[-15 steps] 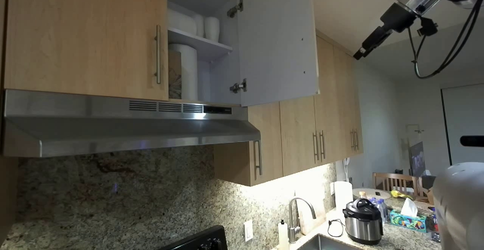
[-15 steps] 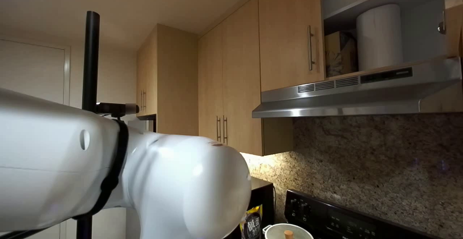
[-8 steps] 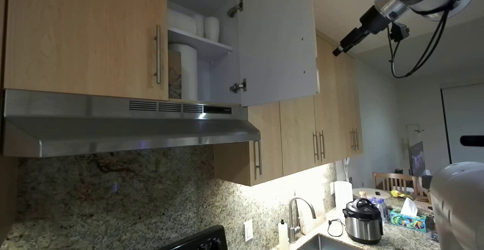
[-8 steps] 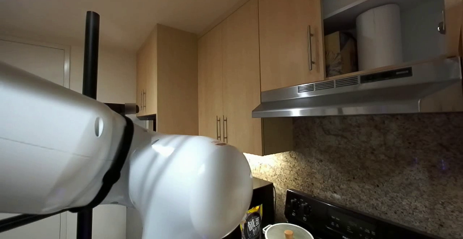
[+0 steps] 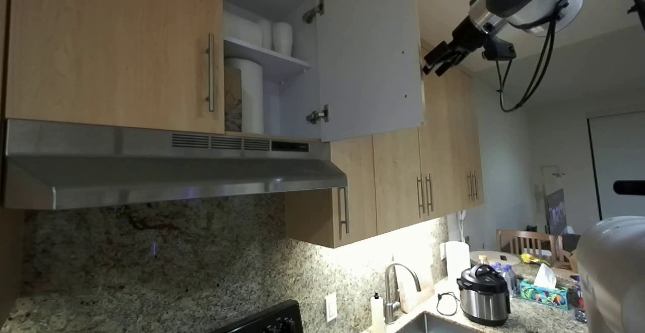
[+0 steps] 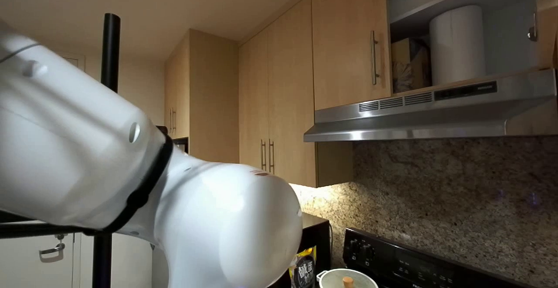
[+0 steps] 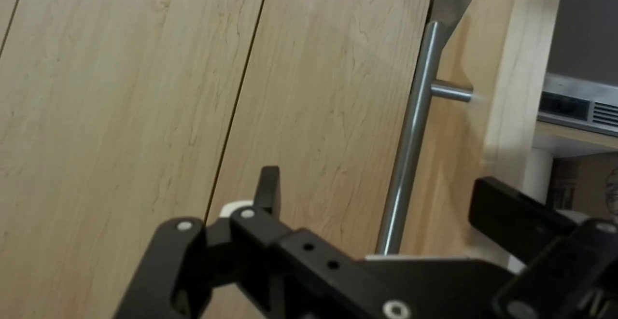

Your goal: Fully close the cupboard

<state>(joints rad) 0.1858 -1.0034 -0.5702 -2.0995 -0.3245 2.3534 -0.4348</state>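
The wood cupboard (image 5: 272,91) stands over the range hood, with white dishes, a white roll and a box inside. Its door (image 5: 111,46) on the left in this exterior view is shut. The other door (image 5: 370,61) is swung wide, white inner face showing. Close to that door's free edge, on its outer side, is my gripper (image 5: 433,71). In the wrist view the open door's steel bar handle (image 7: 410,140) runs between my widely spread fingers (image 7: 270,184); nothing is gripped, and I cannot tell whether they touch it. My gripper is outside the frame in an exterior view.
Below the cupboard is the steel range hood (image 5: 176,167). Longer-doored wood cabinets (image 5: 398,182) with bar handles continue beyond the open door. A lidded pot (image 6: 348,277) sits by the stove (image 6: 401,262). A pressure cooker (image 5: 484,297) and tissue box (image 5: 544,292) are on the counter.
My gripper has moved left in an exterior view, up to the open door's edge, and turned so both fingers show apart. The arm's link has tilted upward. The doors have not moved.
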